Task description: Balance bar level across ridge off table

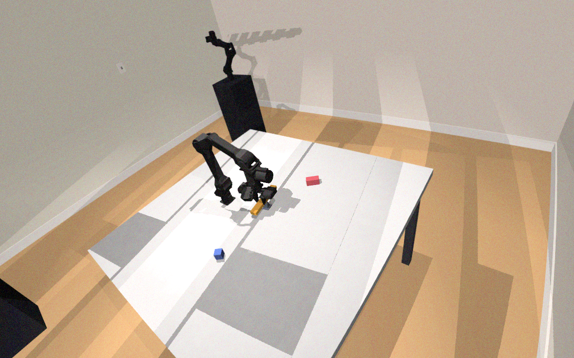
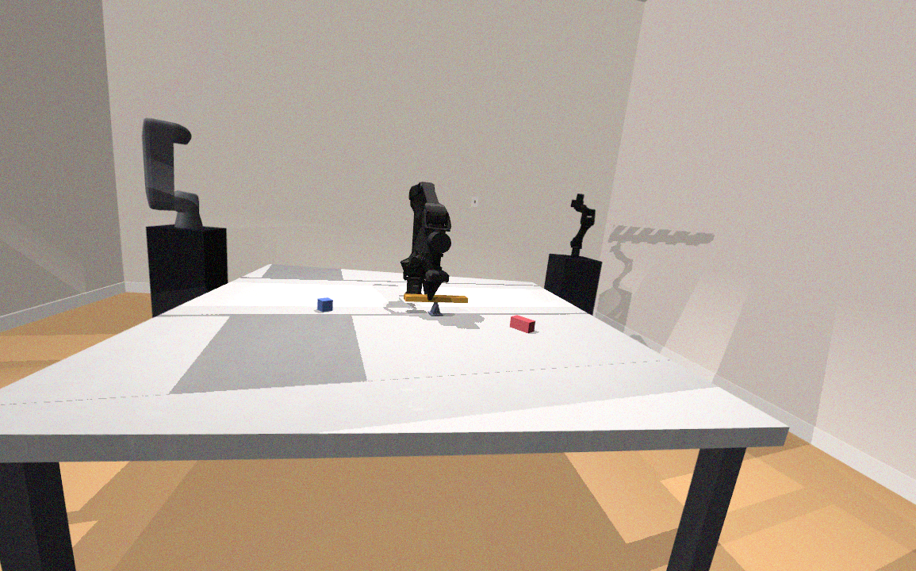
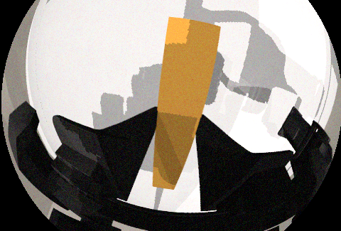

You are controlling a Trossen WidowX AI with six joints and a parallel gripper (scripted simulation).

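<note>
The orange bar [image 1: 257, 208] [image 2: 455, 299] [image 3: 186, 67] is held crosswise over the small dark grey ridge [image 1: 267, 206] [image 2: 435, 310]. In the exterior view it looks nearly level, with both ends above the table [image 1: 288, 231] [image 2: 446, 369]. The ridge's top is right under the bar's middle part; I cannot tell whether they touch. My gripper [image 1: 264, 200] [image 2: 431, 295] [image 3: 178, 116] is shut on the bar, with one finger on each side in the wrist view. In the wrist view the bar hides much of what lies below it.
A red block [image 1: 312, 180] [image 2: 522, 323] lies on the far side of the ridge from the blue cube [image 1: 218, 253] [image 2: 324, 304]. Other arms stand on black pedestals [image 1: 240, 106] [image 2: 187, 270] beyond the table edges. Shadows cross the table.
</note>
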